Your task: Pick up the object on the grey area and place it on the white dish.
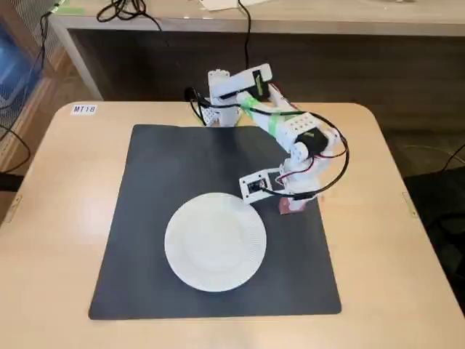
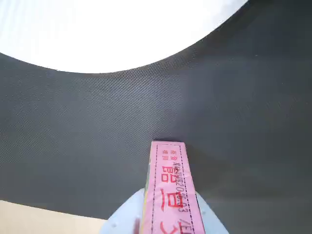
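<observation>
Item: object (image 2: 170,187), small pink printed box, lower centre of the wrist view; likely light, stiff cardboard with smooth faces, best taken across its narrow sides. Gripper (image 1: 294,202) sits over it, apparently closed on it. Grey area (image 1: 145,240) beneath. White dish (image 1: 215,241) just beside, lower left in the fixed view; nothing between.

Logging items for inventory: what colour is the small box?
Pink with red printed lettering, clearest in the wrist view: box.
</observation>
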Available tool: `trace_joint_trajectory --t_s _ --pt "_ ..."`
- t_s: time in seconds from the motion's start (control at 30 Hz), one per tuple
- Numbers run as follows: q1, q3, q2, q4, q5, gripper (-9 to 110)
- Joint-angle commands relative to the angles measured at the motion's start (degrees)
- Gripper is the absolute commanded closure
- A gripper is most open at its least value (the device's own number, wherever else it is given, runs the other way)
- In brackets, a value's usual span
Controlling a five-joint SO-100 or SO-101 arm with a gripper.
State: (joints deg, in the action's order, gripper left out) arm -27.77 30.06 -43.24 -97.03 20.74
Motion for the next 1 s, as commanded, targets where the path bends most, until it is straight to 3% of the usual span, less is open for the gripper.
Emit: trace_joint_trajectory --t_s 0.0,0.3,0.6,0.97 --pt "-0.3 -5.0 -1.3 -0.1 -1.9 101" --pt "3.1 -18.0 -4.7 0.0 -17.0 101" --pt "16.6 -23.6 -4.0 0.3 -33.9 101" --pt "29.6 -22.9 -1.1 0.0 -42.0 101"
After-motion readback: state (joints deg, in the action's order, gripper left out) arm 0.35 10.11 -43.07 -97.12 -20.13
